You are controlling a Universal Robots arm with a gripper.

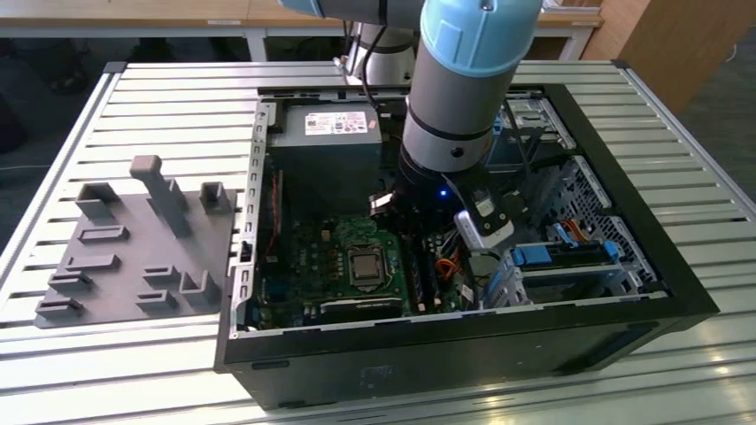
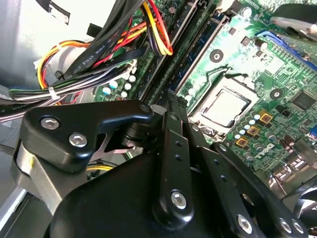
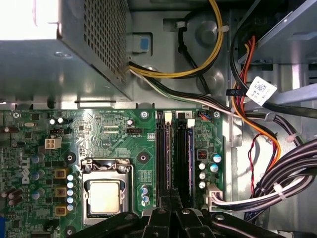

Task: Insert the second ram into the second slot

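My gripper (image 1: 420,252) reaches down into the open computer case (image 1: 590,332), over the two memory slots to the right of the processor socket. In both wrist views its fingers (image 3: 171,201) are drawn together over the slot nearer the socket. From the tips (image 2: 171,99) a thin edge-on strip, the second ram (image 3: 169,158), runs along that slot; how deep it sits is hidden. In the neighbouring slot stands another stick with a blue edge (image 3: 190,158).
The processor socket (image 3: 105,196) lies close beside the slots. Thick cable bundles (image 3: 277,183) crowd their other side, and the power supply (image 1: 325,133) fills the back. Blue drive brackets (image 1: 567,257) sit at the exterior view's right, a grey fixture plate (image 1: 130,248) at its left.
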